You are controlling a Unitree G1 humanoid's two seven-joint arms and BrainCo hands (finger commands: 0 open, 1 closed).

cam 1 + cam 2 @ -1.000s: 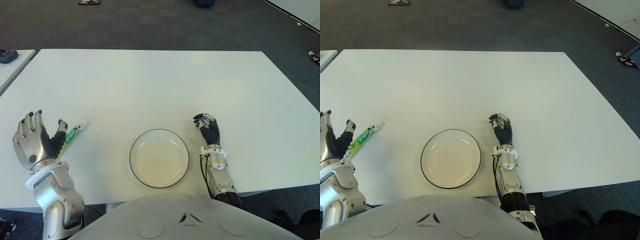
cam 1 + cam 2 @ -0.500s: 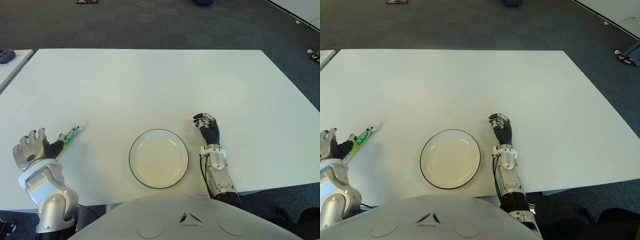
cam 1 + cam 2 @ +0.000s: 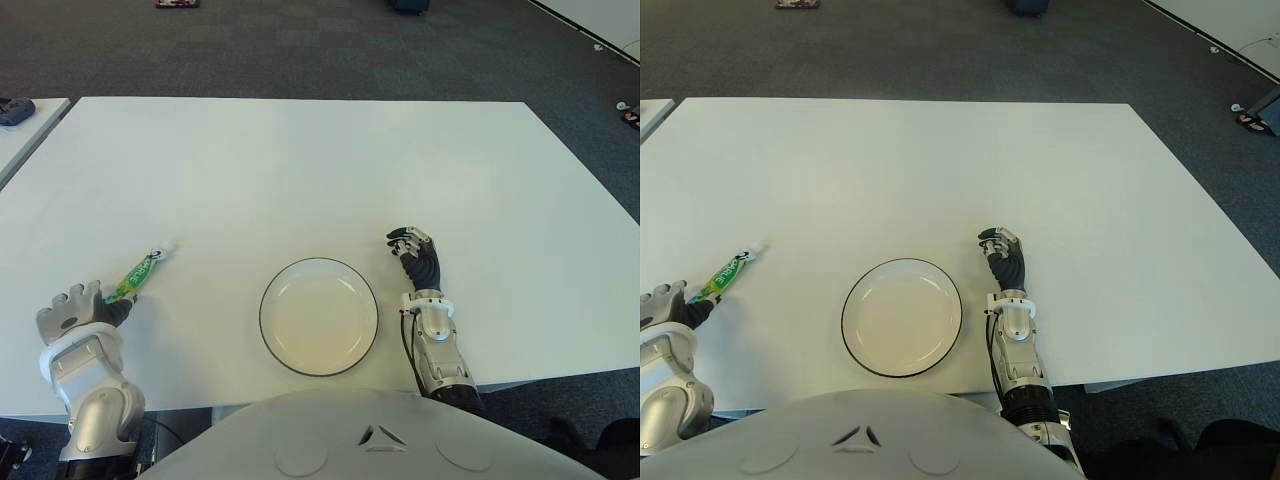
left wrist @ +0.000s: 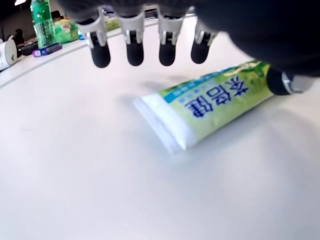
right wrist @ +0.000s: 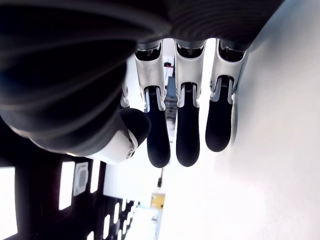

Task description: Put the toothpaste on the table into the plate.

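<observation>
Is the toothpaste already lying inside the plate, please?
No, the toothpaste lies on the table left of the empty plate, with the left hand at its near end.

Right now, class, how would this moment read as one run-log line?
left hand: open over toothpaste tube crimped end | tube: flat on table, not gripped | plate: empty | right hand: idle right of plate

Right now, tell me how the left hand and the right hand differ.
The left hand is at the table's left edge, over the flat end of the toothpaste; the right hand shows just right of the plate, near no task item. The left hand's fingers hang above the tube without gripping it; the right hand's fingers are loosely curled beside bare table. Both hold nothing.
</observation>
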